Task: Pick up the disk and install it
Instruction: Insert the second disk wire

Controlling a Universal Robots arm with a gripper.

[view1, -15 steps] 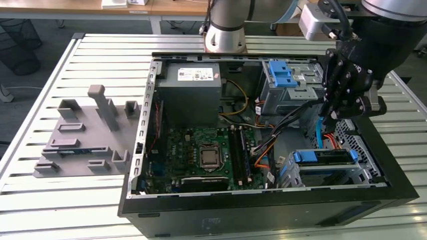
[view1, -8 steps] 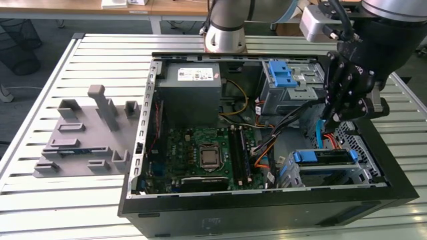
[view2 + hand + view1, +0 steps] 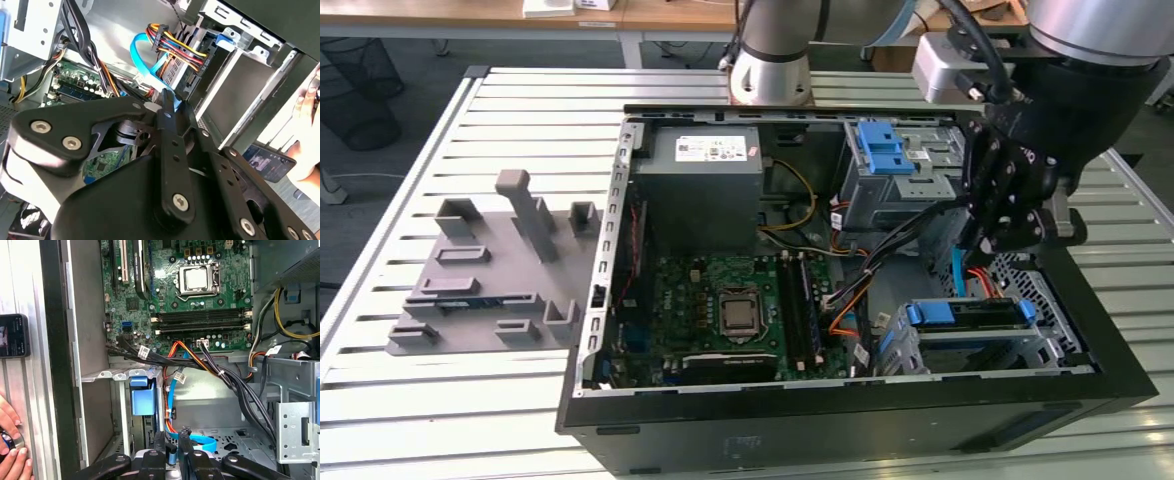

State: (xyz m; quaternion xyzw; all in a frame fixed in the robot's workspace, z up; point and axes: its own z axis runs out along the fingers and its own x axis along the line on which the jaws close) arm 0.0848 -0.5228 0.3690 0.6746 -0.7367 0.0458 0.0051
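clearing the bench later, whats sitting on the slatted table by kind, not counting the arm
open computer case: 1
grey fixture: 1
phone: 1
total: 3

Black metal gripper (image 3: 170,107) is hanging inside the open computer case, its jaws pinching a small bright blue piece. Beyond it, a light-blue flat cable (image 3: 142,60) is curving beside a bundle of multicoloured wires (image 3: 175,45).
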